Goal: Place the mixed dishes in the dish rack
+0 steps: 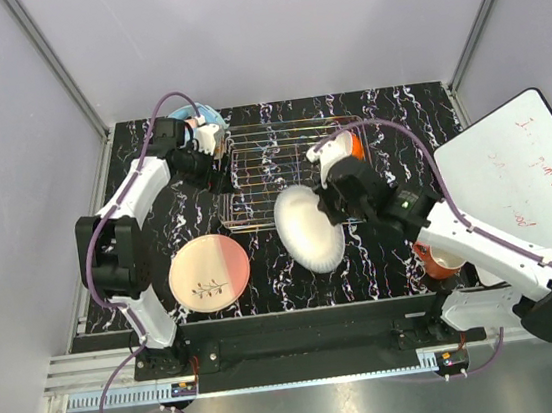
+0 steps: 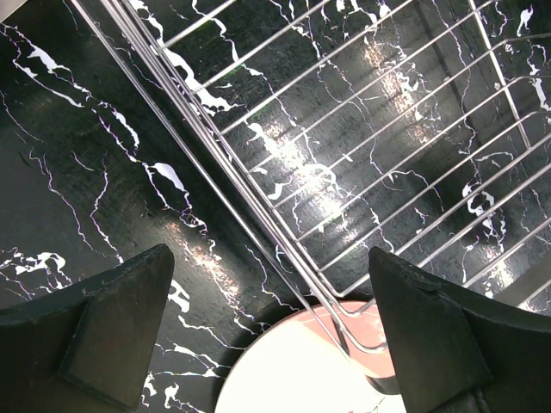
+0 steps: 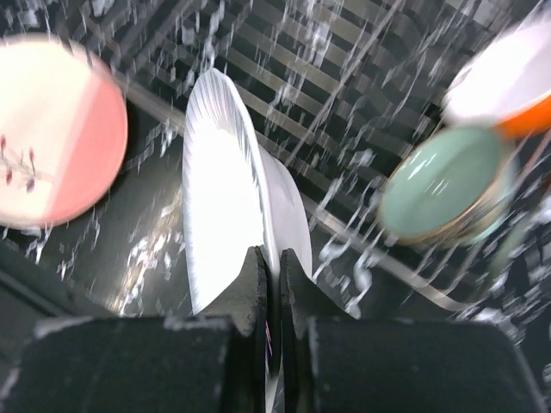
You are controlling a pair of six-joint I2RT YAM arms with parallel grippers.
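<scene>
— On the near left we see the pink-and-cream plate [image 1: 209,273] lying flat on the table [image 1: 401,116], just beside the dish rack's [image 1: 280,156] near-left corner. How would we take it?

— By the rim. It looks glazed, so we'd expect it to be stiff, slick and easy to chip. The left gripper [image 1: 210,140] hangs over the rack's left side, jaws spread wide and empty.

— And the plain white plate [image 3: 219,172]?

— It's in the middle, at the rack's near rail, tipped up on edge. The right gripper [image 3: 274,258] has its jaws pressed together on the rim, pinching it. The plate is glossy white with a ridged rim. We cannot tell whether it is ceramic or something lighter. Held by one edge, we judge it could swing or slip, so it needs setting gently against the wires.

— Further right?

— The orange-red mug [image 1: 440,259] sits close to the right arm, well apart from the rack. It looks sturdy, and we'd pinch its wall.
</scene>
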